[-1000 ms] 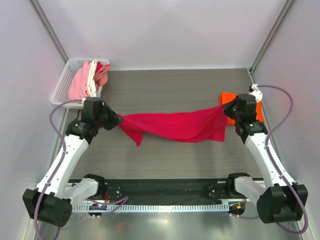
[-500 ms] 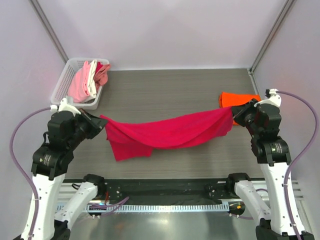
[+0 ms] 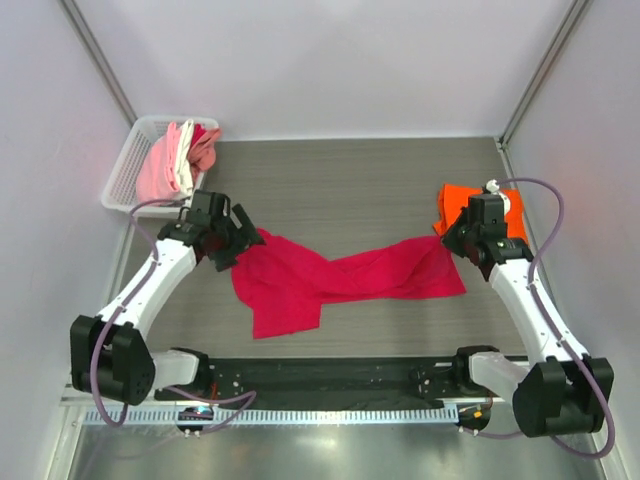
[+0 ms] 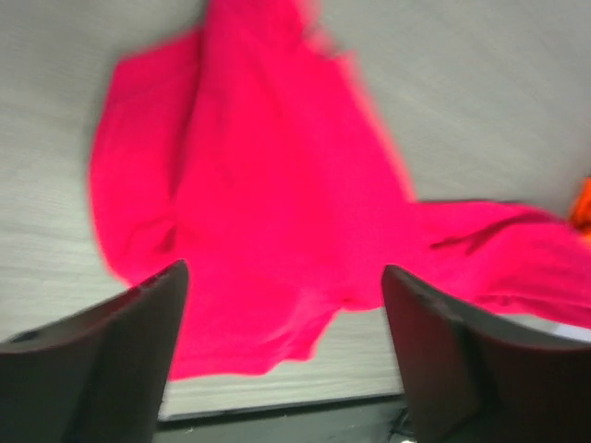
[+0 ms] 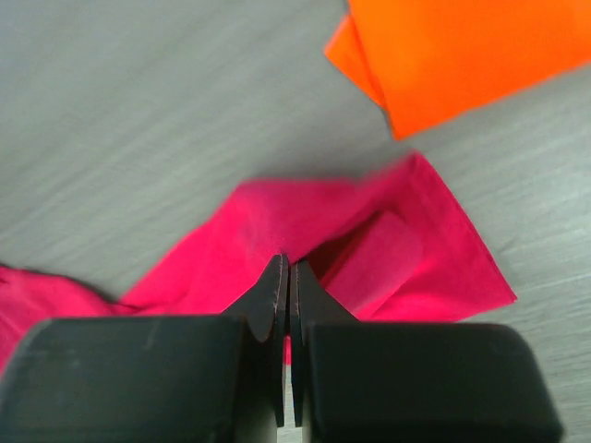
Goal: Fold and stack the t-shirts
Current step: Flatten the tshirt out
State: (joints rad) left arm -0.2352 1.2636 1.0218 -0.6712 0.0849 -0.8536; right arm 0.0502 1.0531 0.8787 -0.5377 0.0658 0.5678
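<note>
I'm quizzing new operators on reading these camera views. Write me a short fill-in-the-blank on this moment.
The left gripper has its jaws ___ over the crimson t-shirt.
The folded t-shirt beyond the shut right gripper is ___.
On the table, the white basket of shirts stands in the far-___ corner.
Missing words: open; orange; left.

Grey wood-grain table [image 3: 360, 180] seen at centre. Pale walls [image 3: 330, 60] seen behind, metal struts [image 3: 98, 58] placed in upper corners.
</note>
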